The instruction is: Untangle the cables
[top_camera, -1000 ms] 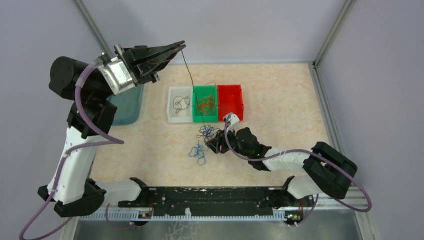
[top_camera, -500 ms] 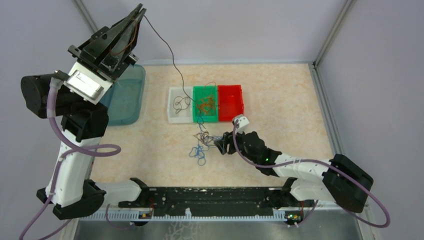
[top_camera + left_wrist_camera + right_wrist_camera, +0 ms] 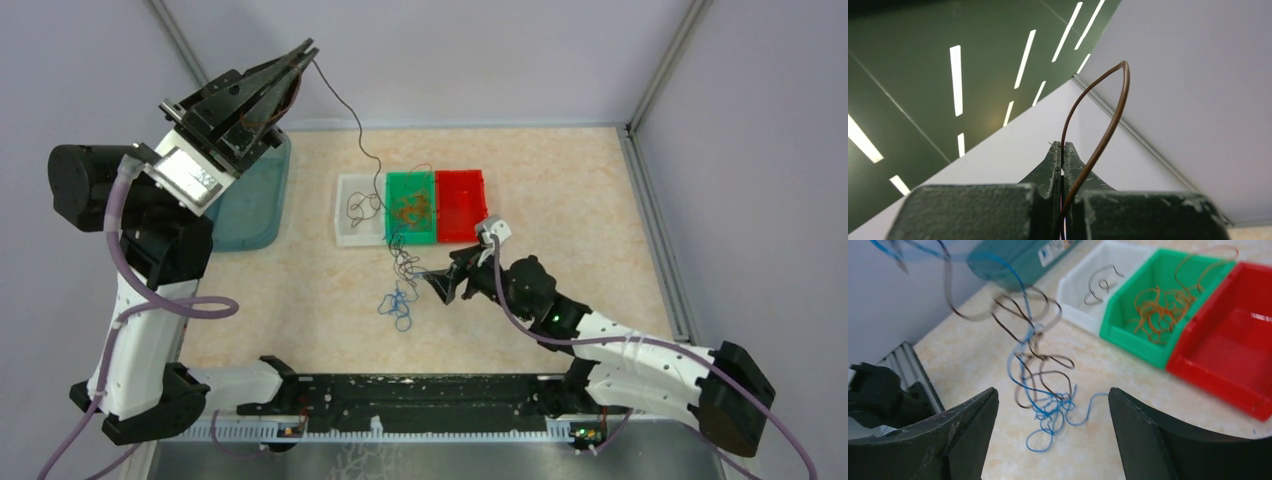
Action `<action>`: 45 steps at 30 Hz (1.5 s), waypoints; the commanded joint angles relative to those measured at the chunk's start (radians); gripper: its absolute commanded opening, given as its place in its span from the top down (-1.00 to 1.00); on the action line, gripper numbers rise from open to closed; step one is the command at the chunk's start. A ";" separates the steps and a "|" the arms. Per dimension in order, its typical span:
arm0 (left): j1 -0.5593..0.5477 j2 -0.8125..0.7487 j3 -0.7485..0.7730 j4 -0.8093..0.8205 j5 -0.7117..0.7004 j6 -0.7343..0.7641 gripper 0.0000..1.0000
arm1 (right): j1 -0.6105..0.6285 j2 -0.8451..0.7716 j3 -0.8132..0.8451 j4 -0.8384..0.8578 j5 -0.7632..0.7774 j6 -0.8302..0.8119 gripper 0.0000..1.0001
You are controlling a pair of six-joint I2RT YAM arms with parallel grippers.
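Moved: since a second ago the left gripper [image 3: 308, 48] swings up and to the left. The right gripper [image 3: 443, 285] spreads its fingers wider and backs a little away from the cable clump [image 3: 402, 265].
Left gripper: pinched tight on one brown cable [image 3: 352, 125], high up near the back wall and above the teal bin [image 3: 250, 205].
Right gripper: fingers spread apart and holding nothing, raised well above the table [image 3: 580, 190], just beside the clump.
Brown cable: it runs from the left fingertips down past the white bin [image 3: 345, 237] into the clump.
Cable clump: brown and blue loops mixed together, in front of the green bin [image 3: 412, 240].
Blue cables [image 3: 397, 305]: they lie on the table, closer to the arms than the clump is.
Bins: white, green and red bin [image 3: 462, 232] sit touching in a row.
Top view only: it shows both arms, the whole long brown cable and where all the bins sit.
Left wrist view only: it shows the two fingers pressed together with the brown cable bending out in a loop. Only a small strip of the table is in this view.
Right wrist view only: it shows the clump up close between the two dark fingers, with some loops blurry. It also shows orange cables [image 3: 1158, 307] in the green bin and one dark cable [image 3: 1100, 282] in the white bin.
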 commanded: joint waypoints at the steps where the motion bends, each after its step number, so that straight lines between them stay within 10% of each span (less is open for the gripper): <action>1: -0.004 -0.019 -0.038 -0.093 0.084 -0.031 1.00 | 0.010 -0.055 0.153 -0.033 -0.158 -0.074 -0.65; 20: -0.004 -0.023 -0.055 -0.162 0.148 -0.075 1.00 | 0.010 0.255 0.563 0.172 -0.411 -0.085 -0.64; 45: -0.004 0.038 0.064 -0.109 0.152 -0.064 1.00 | 0.019 0.431 0.226 0.409 -0.397 0.150 -0.07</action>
